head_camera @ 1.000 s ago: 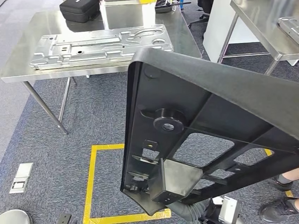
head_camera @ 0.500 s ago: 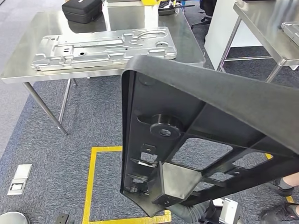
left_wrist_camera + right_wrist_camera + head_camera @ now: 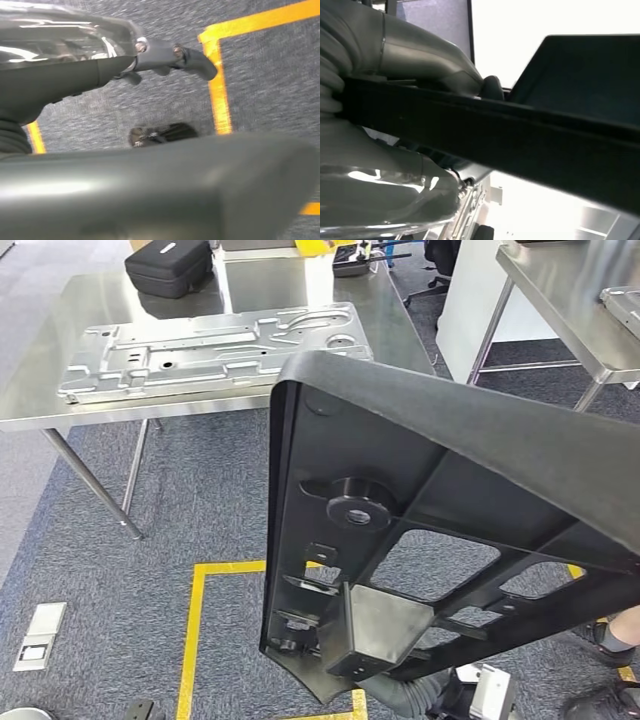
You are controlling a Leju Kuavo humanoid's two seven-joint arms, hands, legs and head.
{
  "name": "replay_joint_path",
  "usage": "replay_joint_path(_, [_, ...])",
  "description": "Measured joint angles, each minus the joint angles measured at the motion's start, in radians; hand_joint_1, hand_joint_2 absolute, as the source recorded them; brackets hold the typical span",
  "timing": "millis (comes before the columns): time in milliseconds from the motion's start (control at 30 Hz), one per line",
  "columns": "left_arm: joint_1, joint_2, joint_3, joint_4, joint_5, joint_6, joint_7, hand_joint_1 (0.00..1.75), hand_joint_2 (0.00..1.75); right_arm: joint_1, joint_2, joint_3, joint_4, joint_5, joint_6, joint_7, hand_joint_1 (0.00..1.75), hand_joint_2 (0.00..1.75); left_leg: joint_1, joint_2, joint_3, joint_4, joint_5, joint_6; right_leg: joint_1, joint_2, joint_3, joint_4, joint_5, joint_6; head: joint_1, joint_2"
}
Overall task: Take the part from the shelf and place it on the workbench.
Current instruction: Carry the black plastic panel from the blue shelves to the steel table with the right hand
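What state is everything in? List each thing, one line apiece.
black plastic frame part: held tilted in the air, not yet on the workbench.
right hand: grips a bar of the part.
left hand: fingers extended over the floor; hold on the part unclear.
stamped metal panel: lying flat on the steel workbench.
black case: closed, at the workbench's far side.

1. Head view: bright, even indoor light; the stainless-steel bench (image 3: 45,390) shows soft glare, and a faint shadow lies under it.
2. Left wrist view: blurred and out of focus up close; a highlight streaks the glossy robot hand (image 3: 68,45).
3. Right wrist view: the background is blown out white, and the large black moulded plastic part (image 3: 508,135) is nearly a silhouette.
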Motion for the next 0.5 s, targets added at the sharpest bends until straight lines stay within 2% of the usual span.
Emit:
replay_joint_path(100, [-0.001, 0.000, 0.000, 0.000, 0.000, 0.000, 0.000, 0.00, 0.00, -0.001, 0.000, 0.000, 0.000, 0.000, 0.000, 0.000, 1.75, 1.75, 0.000, 0.000, 0.008, -0.019, -0.012, 0.010, 0.000, -0.001, 0.002, -0.003, -0.005, 0.017, 0.000, 0.000])
replay_joint_path(167, [-0.002, 0.000, 0.000, 0.000, 0.000, 0.000, 0.000, 0.00, 0.00, -0.002, 0.000, -0.001, -0.001, 0.000, 0.000, 0.000, 1.75, 1.75, 0.005, 0.002, 0.018, -0.030, -0.011, 0.019, 0.001, -0.001, -0.013, 0.036, -0.031, 0.025, 0.000, 0.000])
replay_joint_path(200, [-0.002, 0.000, 0.000, 0.000, 0.000, 0.000, 0.000, 0.00, 0.00, -0.002, -0.001, -0.001, -0.001, 0.000, 0.000, 0.000, 1.75, 1.75, 0.007, 0.002, 0.022, -0.033, -0.012, 0.023, 0.000, -0.001, -0.037, 0.086, -0.056, 0.027, 0.000, 0.000])
replay_joint_path(267, [-0.003, 0.000, 0.000, 0.000, 0.000, 0.000, 0.000, 0.00, 0.00, 0.000, -0.002, -0.001, 0.000, 0.000, 0.000, 0.000, 1.75, 1.75, 0.007, 0.003, 0.028, -0.034, -0.017, 0.029, 0.000, -0.001, -0.109, 0.213, -0.103, 0.031, 0.000, 0.000])
replay_joint_path(300, [-0.002, 0.000, 0.000, 0.000, 0.000, 0.000, 0.000, 0.00, 0.00, 0.001, -0.002, -0.001, 0.000, 0.000, 0.000, 0.000, 1.75, 1.75, 0.007, 0.003, 0.032, -0.034, -0.021, 0.030, 0.000, -0.001, -0.137, 0.254, -0.106, 0.033, 0.000, 0.000])
replay_joint_path(333, [-0.002, 0.000, 0.000, 0.000, 0.000, 0.000, 0.000, 0.00, 0.00, 0.001, -0.002, -0.001, 0.001, 0.000, 0.000, 0.000, 1.75, 1.75, 0.007, 0.003, 0.037, -0.034, -0.025, 0.029, 0.000, -0.001, -0.147, 0.259, -0.088, 0.034, 0.000, 0.000])
replay_joint_path(367, [-0.001, 0.000, 0.000, 0.000, 0.000, 0.000, 0.000, 0.00, 0.00, 0.001, -0.002, -0.001, 0.001, 0.000, 0.000, 0.000, 1.75, 1.75, 0.007, 0.002, 0.044, -0.034, -0.030, 0.027, 0.000, -0.002, -0.139, 0.224, -0.051, 0.034, 0.000, 0.000])
replay_joint_path(400, [-0.001, 0.000, 0.000, 0.000, 0.000, 0.000, 0.000, 0.00, 0.00, 0.001, -0.002, -0.001, 0.001, 0.000, 0.000, 0.000, 1.75, 1.75, 0.008, 0.002, 0.052, -0.033, -0.036, 0.023, 0.000, -0.002, -0.117, 0.161, -0.006, 0.032, 0.000, 0.000])
replay_joint_path(433, [-0.001, 0.000, 0.000, 0.000, 0.000, 0.000, 0.000, 0.00, 0.00, 0.000, -0.002, -0.001, 0.001, 0.000, 0.000, 0.000, 1.75, 1.75, 0.006, 0.002, 0.060, -0.033, -0.042, 0.019, 0.001, -0.002, -0.092, 0.101, 0.028, 0.030, 0.000, 0.000])
replay_joint_path(467, [-0.002, 0.000, 0.000, 0.000, 0.000, 0.000, 0.000, 0.00, 0.00, -0.001, -0.002, -0.001, 0.001, 0.000, 0.000, 0.000, 1.75, 1.75, 0.005, 0.001, 0.065, -0.032, -0.048, 0.013, 0.002, -0.002, -0.071, 0.050, 0.046, 0.026, 0.000, 0.000])
replay_joint_path(500, [-0.003, 0.000, 0.000, 0.000, 0.000, 0.000, 0.000, 0.00, 0.00, -0.001, -0.002, -0.001, 0.001, 0.000, 0.000, 0.000, 1.75, 1.75, 0.003, 0.001, 0.067, -0.031, -0.052, 0.008, 0.004, -0.002, -0.059, 0.022, 0.050, 0.021, 0.000, 0.000])
